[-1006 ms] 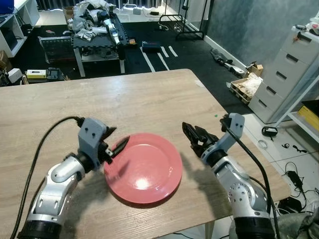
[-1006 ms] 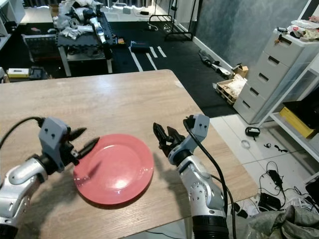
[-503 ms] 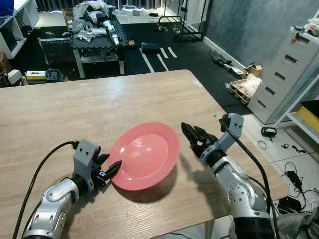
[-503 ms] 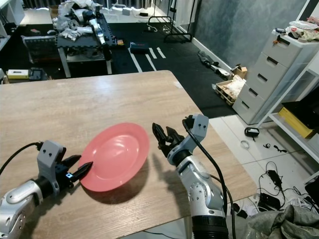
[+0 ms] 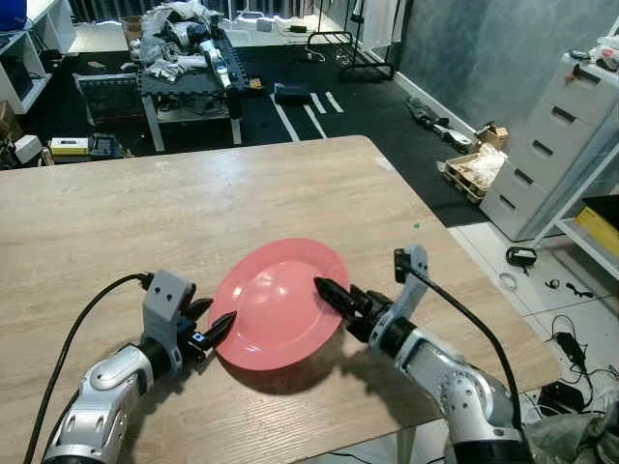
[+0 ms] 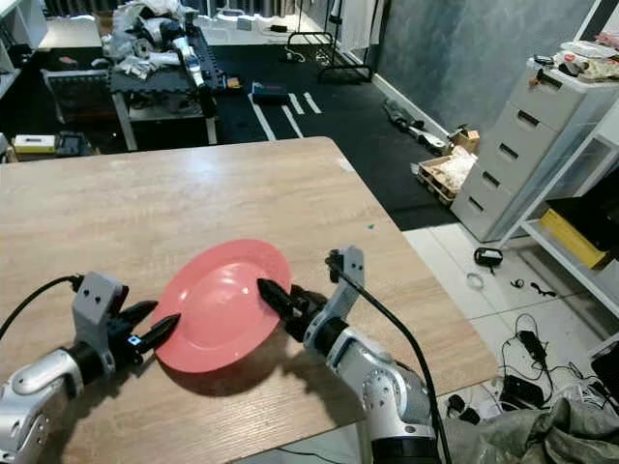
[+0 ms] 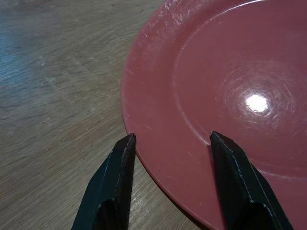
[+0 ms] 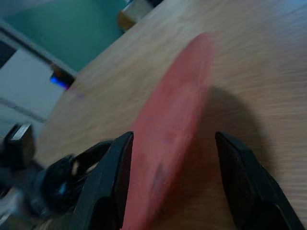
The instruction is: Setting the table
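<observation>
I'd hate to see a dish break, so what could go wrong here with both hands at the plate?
1. The red plate sits tilted above its shadow, with the left hand at one rim and the right hand at the other. If either lets go or pulls unevenly, it may drop onto the table.
2. The left hand's open fingers straddle only the rim's very edge, so the hold looks shallow and might slip.

arms silver, jointed | wrist blocks grey | cables black | fingers [image 7: 111,187] black
</observation>
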Robot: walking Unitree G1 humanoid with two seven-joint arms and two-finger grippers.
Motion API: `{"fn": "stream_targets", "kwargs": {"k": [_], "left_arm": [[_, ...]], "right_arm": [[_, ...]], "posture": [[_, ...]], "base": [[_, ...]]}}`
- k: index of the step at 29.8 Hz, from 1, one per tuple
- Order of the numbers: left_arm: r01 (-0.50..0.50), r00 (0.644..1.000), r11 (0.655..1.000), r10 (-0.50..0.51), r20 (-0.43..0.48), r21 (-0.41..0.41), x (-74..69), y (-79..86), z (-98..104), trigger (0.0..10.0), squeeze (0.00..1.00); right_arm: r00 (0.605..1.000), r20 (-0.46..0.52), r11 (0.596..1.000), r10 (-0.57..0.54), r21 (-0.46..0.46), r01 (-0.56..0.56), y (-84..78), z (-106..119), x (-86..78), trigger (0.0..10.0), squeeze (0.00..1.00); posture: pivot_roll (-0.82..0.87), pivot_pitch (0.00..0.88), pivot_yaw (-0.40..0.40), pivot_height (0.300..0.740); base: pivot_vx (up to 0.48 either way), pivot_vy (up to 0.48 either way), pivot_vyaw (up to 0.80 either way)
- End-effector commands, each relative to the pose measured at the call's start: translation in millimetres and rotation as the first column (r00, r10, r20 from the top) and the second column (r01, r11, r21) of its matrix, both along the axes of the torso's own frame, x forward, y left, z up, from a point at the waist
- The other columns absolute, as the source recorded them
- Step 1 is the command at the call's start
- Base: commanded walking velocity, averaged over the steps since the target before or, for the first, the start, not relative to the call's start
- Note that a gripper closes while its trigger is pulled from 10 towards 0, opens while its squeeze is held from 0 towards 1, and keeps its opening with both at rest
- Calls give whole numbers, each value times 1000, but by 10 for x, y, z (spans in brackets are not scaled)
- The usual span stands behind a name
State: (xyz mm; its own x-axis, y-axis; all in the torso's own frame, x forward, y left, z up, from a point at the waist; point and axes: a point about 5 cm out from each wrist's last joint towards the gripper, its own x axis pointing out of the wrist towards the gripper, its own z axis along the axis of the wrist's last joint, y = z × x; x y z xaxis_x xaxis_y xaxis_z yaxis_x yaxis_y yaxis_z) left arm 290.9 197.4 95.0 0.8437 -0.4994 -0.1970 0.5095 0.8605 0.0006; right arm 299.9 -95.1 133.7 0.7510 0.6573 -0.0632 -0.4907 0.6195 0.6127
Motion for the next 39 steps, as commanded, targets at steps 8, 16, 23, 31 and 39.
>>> {"fn": "stream_targets", "kwargs": {"k": [8, 16, 23, 31, 39], "left_arm": [[-1, 994, 1000, 2, -108, 11, -89, -2, -226, 10000, 0], [2, 995, 1000, 0, -100, 21, -75, -3, -222, 10000, 0], [-8, 999, 1000, 9, -47, 26, -21, 27, -106, 10000, 0], [53, 990, 998, -50, 130, -22, 69, 7, 439, 10000, 0], [117, 961, 992, -101, 259, -47, 113, -51, 896, 10000, 0]], "right_arm": [[981, -134, 984, 140, 129, -123, 252, -83, -115, 0, 0], [941, -166, 954, 294, 117, -277, 333, -159, -299, 0, 0], [940, -172, 952, 294, 135, -273, 293, -146, -299, 0, 0], [970, -102, 965, 223, 165, -204, 202, -13, -195, 0, 106], [996, 0, 977, 88, 197, -86, 53, 211, -29, 0, 463]], "posture": [[-27, 2, 11, 740], [-29, 0, 9, 740], [-26, 0, 10, 740], [-16, 0, 16, 740], [-16, 0, 20, 740]], "base": [[0, 0, 0], [0, 0, 0], [0, 0, 0], [0, 0, 0], [0, 0, 0]]}}
